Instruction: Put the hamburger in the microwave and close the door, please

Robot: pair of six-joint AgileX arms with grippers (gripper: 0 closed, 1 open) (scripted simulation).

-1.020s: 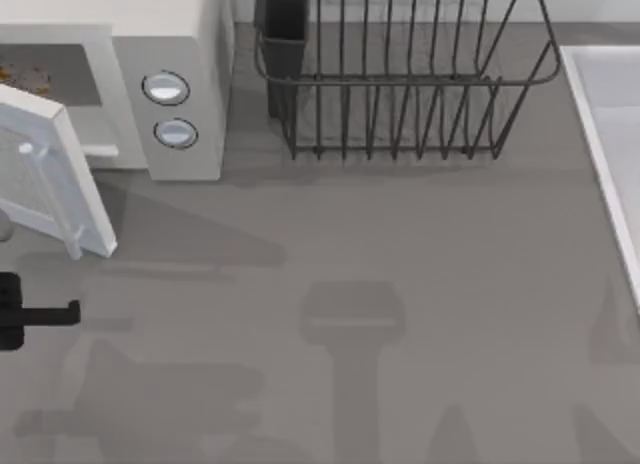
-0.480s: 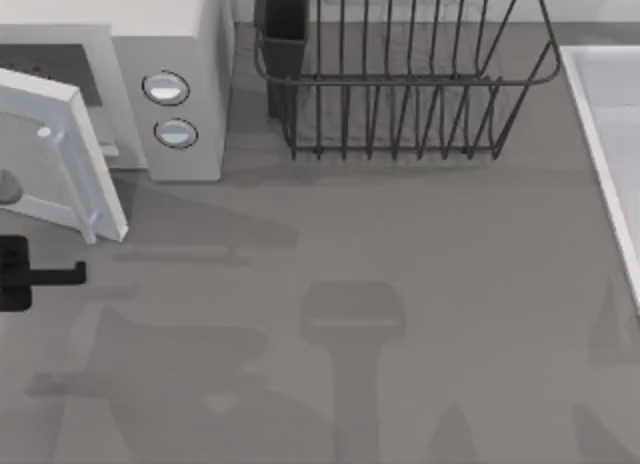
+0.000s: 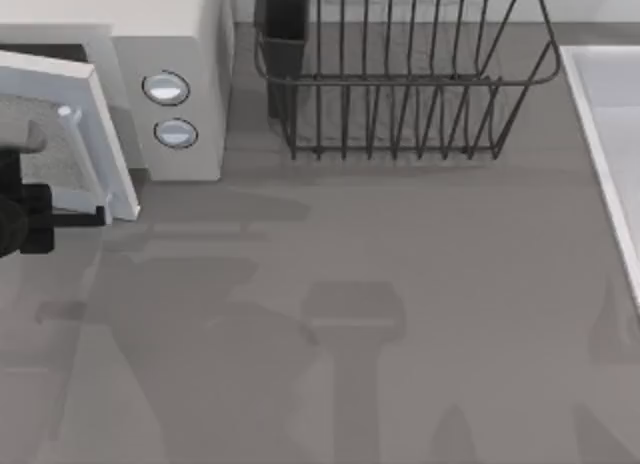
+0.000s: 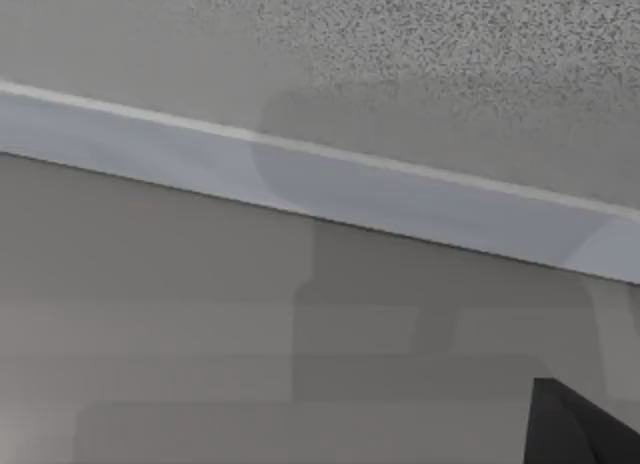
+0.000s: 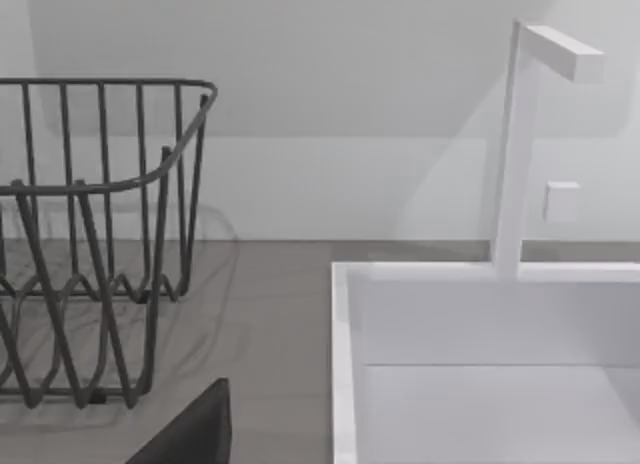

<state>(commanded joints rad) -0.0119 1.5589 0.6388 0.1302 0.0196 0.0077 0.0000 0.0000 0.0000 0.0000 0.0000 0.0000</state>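
- grey surface (image 3: pixel 400 284) runs across the whole scene, with a pale wall at the far side.
- far left stands the microwave (image 3: pixel 180 44), white, its two round knobs (image 3: pixel 166 88) facing the near side.
- the door (image 3: pixel 75 134) hangs partly open in front of the cavity, angled toward the microwave's face, with its free edge near the knob panel; a gap to the front panel remains.
- the left wrist view looks close onto the door's speckled window (image 4: pixel 450 44) and pale frame (image 4: pixel 300 179).
- the left tool (image 3: pixel 60 217) sits at the left edge of the surface, right against the near face of the door; whether its fingers are spread or pressed together i cannot tell.
- the hamburger cannot be made out; the door covers the cavity, so i judge it likely lies inside, though i cannot confirm this.
- step in hand, as i judge it: pushing the door shut.
- next move calls for a steady push toward the far side until the door lies flush with the front panel.
- centre far: a dark wire rack (image 3: pixel 400 84).
- right edge: a white sink (image 3: pixel 600 114) with a faucet (image 5: pixel 520 144).
- the right arm appears as a dark tip (image 5: pixel 195 434) in its wrist view, parked near the rack and sink.
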